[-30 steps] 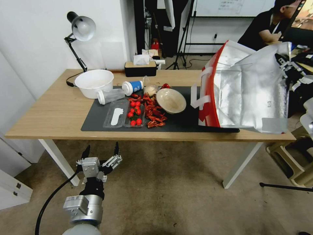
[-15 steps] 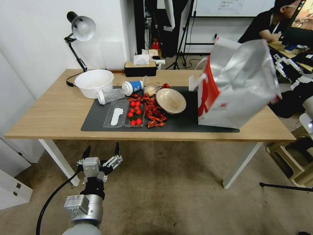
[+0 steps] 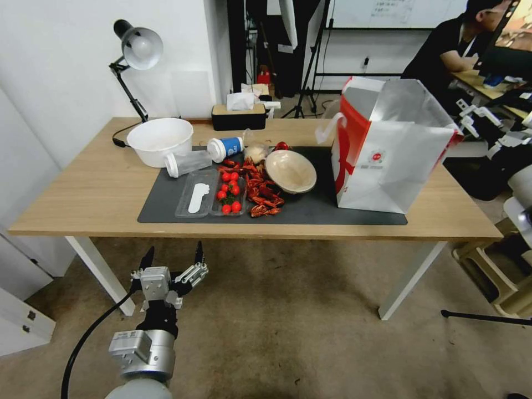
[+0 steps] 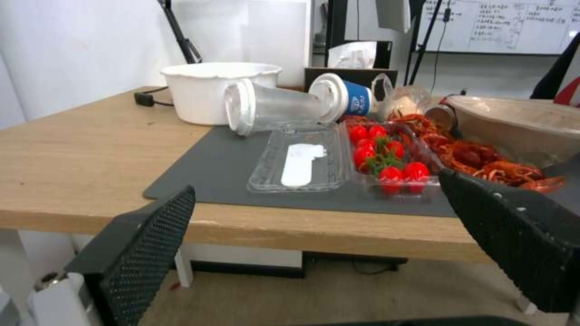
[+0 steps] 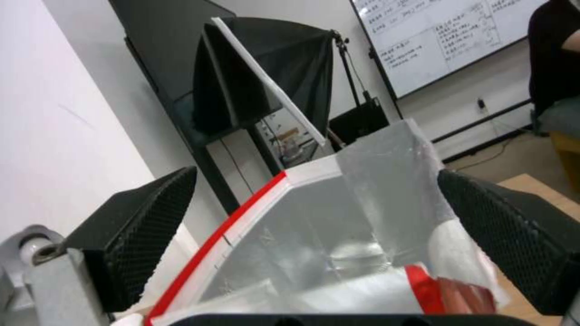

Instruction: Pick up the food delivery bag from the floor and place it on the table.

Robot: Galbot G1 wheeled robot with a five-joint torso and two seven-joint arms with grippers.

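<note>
Near table (image 3: 83,205) right edge, food delivery bag (image 3: 388,166) upright

White bowl (image 3: 160,139) sits by the desk lamp (image 3: 136,52). Cherry tomatoes (image 3: 229,192) fill a clear tray, crayfish (image 3: 261,190) heaped just beside. Two cups (image 3: 206,155) lie tipped over.

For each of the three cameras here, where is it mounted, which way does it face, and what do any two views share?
Head: high, looking down at the table; left gripper open low over the floor.
Left wrist: below table edge, facing cherry tomatoes; own fingers frame it.
Right wrist: above the food delivery bag, looking into foil; fingers apart.
Shared: the bag in head and right wrist; tomatoes in head and left wrist.
</note>
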